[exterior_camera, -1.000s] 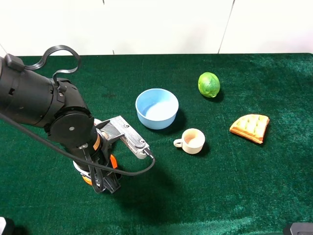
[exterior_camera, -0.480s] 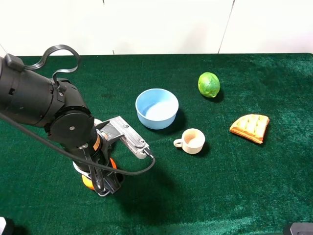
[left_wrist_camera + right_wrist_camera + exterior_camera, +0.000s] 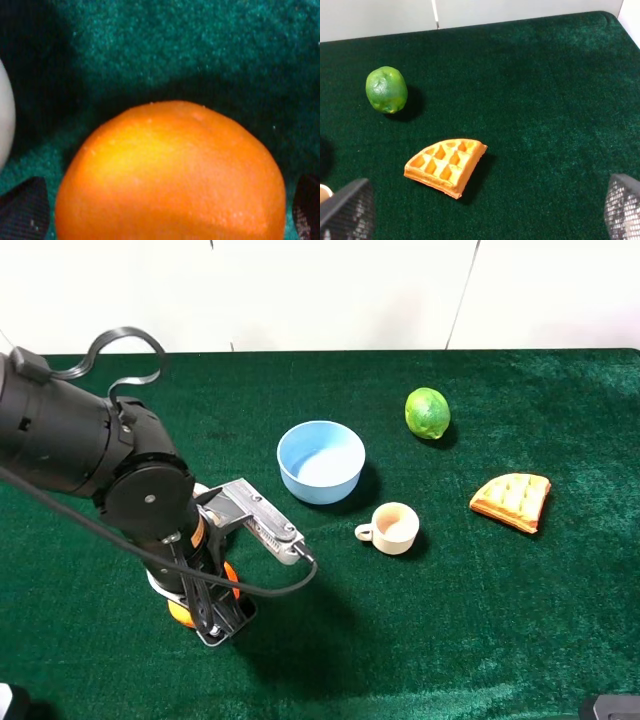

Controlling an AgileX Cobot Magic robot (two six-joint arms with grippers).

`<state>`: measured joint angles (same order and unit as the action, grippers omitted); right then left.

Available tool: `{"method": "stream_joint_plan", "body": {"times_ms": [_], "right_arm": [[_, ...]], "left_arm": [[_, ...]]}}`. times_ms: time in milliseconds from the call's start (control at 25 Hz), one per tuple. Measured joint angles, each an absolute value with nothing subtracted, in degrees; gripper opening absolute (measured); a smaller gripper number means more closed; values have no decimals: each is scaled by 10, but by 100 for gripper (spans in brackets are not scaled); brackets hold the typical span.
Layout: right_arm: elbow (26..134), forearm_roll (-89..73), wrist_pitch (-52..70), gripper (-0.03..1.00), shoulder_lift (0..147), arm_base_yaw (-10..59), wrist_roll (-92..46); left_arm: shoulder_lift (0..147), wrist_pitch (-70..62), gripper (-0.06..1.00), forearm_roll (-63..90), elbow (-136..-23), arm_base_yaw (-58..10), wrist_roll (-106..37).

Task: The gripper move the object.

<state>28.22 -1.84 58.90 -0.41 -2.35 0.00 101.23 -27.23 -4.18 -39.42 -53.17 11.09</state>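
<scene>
Left claw (image 3: 207,602) low at the near left of the green table (image 3: 450,640), fingers spread apart and flanking the orange (image 3: 170,175), no squeeze visible; orange resting on the cloth between them; right claw (image 3: 485,210) likewise wide apart, empty, looking down on waffle (image 3: 445,166) and lime (image 3: 386,89); blue bowl (image 3: 321,461) and cup (image 3: 391,528) mid-table, well apart from the orange.

I read the cloth (image 3: 480,640) as matt green pile, velvet-like. The orange (image 3: 170,175) shows finely dimpled skin with a soft sheen. The lime (image 3: 427,413), at 2 o'clock from the bowl (image 3: 320,495), is pebbled and faintly glossy. Bowl: smooth, semi-gloss blue. Cup (image 3: 400,543): smooth, matt cream. Waffle (image 3: 512,500), at 3 o'clock from the cup: gridded, dull. Left arm (image 3: 70,440) shells: matt black; its bracket (image 3: 262,520): bare silver metal.
</scene>
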Motion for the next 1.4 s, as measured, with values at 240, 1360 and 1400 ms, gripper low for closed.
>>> {"method": "stream_joint_plan", "body": {"times_ms": [240,1360,1400], "right_arm": [[282,-18,589,69,-4,-24,0],[282,-18,589,69,-4,-24,0],[282,-18,589,69,-4,-24,0]], "left_arm": [[1005,-302,99,-39,-408,-532,111],[809,-540,99,-93,-552,-530,138],[809,-545,99,-96,-565,-530,137]]}}
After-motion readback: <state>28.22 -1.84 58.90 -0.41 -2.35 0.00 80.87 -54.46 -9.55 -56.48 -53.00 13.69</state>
